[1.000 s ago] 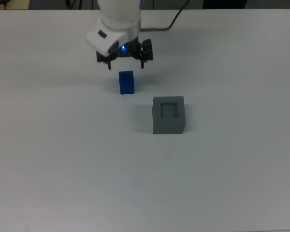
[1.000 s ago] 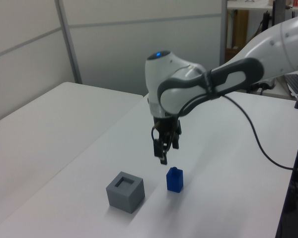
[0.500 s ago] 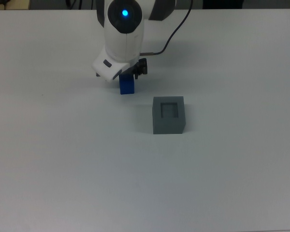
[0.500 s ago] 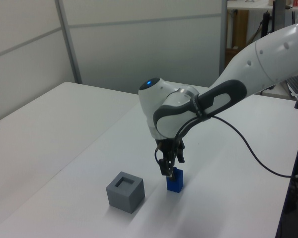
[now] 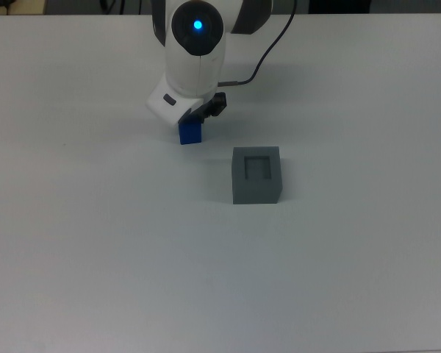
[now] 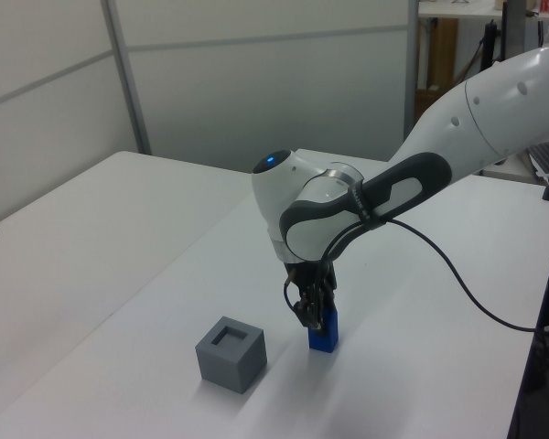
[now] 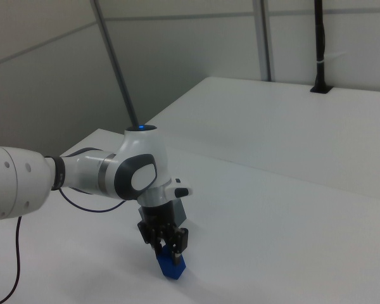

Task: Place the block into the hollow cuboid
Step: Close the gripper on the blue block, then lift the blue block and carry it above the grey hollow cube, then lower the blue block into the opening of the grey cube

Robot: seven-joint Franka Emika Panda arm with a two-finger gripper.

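While the gripper (image 7: 168, 251) straddles the upright block (image 6: 324, 335) on the bench (image 5: 95, 243), I cannot tell whether it clamps; the hollow cuboid (image 5: 256, 174) sits apart.

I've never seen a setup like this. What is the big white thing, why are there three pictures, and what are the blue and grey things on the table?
The white machine is a robot arm. Its grasping part, the end effector, is down around the block, a small blue piece standing on the white table. Whether it is gripping yet I cannot tell. The grey box beside it is the hollow cuboid, with a square recess on top, empty; the block is meant to go in there. The three pictures show one moment: the top view looks down on the table, the left view and the right view look across it. The right view shows the cuboid only partly, behind the gripper.
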